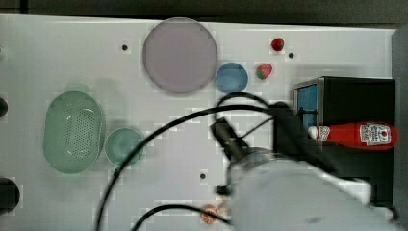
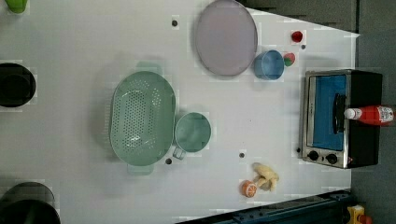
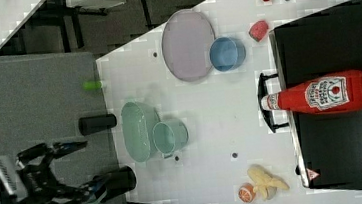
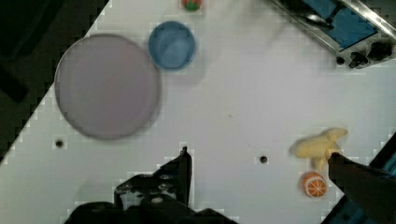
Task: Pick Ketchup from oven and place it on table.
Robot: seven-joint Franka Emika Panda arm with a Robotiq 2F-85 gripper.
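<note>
Red Ketchup (image 1: 358, 135) lying on top of the black oven (image 1: 358, 98).
Its cap points toward the top view's left, over the door; the claw (image 4: 257, 161) hangs released above the white bench (image 1: 72, 53), empty.

Ketchup (image 3: 319, 93) flat atop the black oven (image 3: 342, 131) (cap toward the handle (image 3: 265, 103))

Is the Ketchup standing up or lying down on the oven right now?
Lying down. The Ketchup rests on its side on the oven top, white cap over the front edge near the door handle.
</note>
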